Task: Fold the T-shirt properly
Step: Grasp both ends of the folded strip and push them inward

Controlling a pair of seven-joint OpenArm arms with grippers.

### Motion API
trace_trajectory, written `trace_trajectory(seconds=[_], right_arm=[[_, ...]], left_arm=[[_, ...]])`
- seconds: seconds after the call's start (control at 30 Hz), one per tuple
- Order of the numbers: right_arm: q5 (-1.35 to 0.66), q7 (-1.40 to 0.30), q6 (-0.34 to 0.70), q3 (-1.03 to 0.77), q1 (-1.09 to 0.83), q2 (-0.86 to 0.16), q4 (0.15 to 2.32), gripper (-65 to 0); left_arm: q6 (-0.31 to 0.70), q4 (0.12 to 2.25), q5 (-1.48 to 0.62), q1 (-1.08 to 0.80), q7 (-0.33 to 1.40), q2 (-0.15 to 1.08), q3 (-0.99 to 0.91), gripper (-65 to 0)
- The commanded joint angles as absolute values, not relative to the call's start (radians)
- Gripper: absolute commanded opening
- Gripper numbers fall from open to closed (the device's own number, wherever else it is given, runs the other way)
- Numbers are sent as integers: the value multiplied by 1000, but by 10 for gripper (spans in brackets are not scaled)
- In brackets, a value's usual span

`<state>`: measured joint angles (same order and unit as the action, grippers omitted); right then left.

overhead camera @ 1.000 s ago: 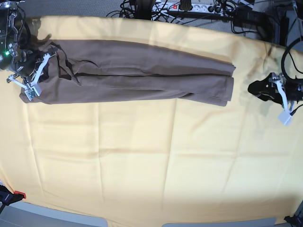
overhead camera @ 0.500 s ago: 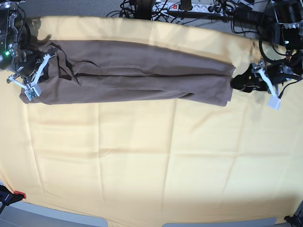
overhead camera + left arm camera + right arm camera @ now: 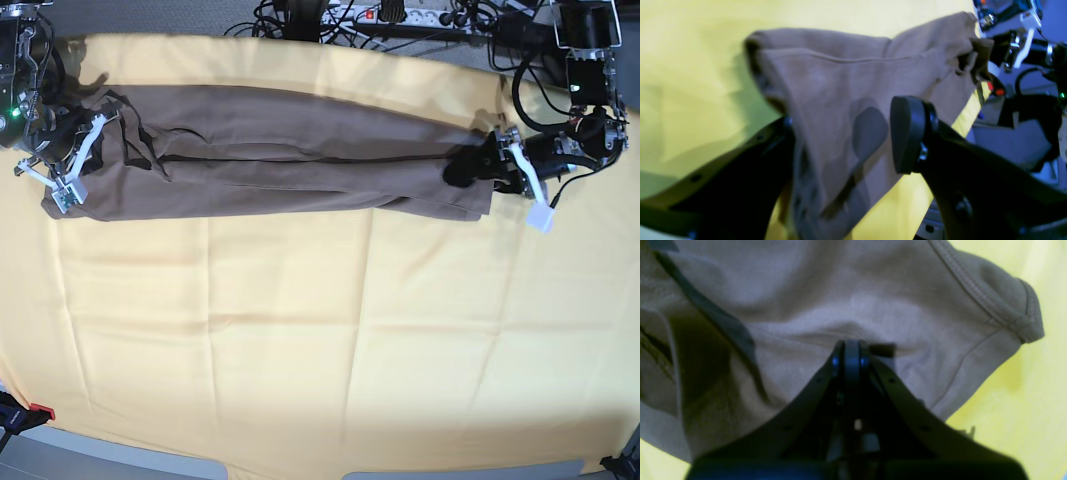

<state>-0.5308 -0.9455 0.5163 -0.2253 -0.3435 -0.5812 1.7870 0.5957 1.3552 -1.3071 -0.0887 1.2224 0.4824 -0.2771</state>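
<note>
The taupe T-shirt (image 3: 290,150) lies folded lengthwise into a long strip across the back of the yellow cloth (image 3: 300,330). My right gripper (image 3: 100,125) is at the strip's left end. In the right wrist view it (image 3: 851,351) is shut on a pucker of T-shirt (image 3: 907,306) fabric near a stitched hem. My left gripper (image 3: 465,168) is at the strip's right end. In the left wrist view it (image 3: 846,146) is open and straddles the T-shirt (image 3: 840,76) edge. One finger (image 3: 740,176) is partly under the fabric and the other pad (image 3: 907,133) hangs above it.
The yellow cloth covers the whole table. Cables and a power strip (image 3: 400,15) run along the back edge. A red clamp (image 3: 40,410) sits at the front left corner.
My left arm moved left from the bare yellow cloth onto the T-shirt's right end, jaws still open. My right gripper stayed shut at the left end.
</note>
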Motion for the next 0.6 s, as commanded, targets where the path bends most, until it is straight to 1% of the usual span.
trace_trajectory(seconds=[0.0, 0.07, 0.1, 0.13, 0.17, 0.23, 0.57], right_arm=[[-523, -942, 516, -231, -340, -596, 1790, -650], [-523, -942, 515, -231, -338, -596, 1790, -650], [-523, -942, 516, -231, -338, -596, 1790, -650], [-523, -942, 516, -231, -338, -596, 1790, -650], [-523, -942, 516, -231, -338, -596, 1790, -650], [-524, -942, 516, -231, -338, -596, 1790, -650], [-530, -942, 525, -231, -335, -596, 1794, -650]], left_arm=[[583, 1355, -1231, -97, 1291, 493, -260, -275], [583, 1355, -1231, -96, 1291, 493, -255, -289], [583, 1355, -1231, -96, 1290, 494, -256, -316], [583, 1355, -1231, -96, 1290, 496, -261, -369], [583, 1355, -1230, -93, 1290, 496, -266, -449], [583, 1355, -1219, -86, 1290, 496, -287, -647], [583, 1355, -1225, -58, 1289, 502, -487, -650]])
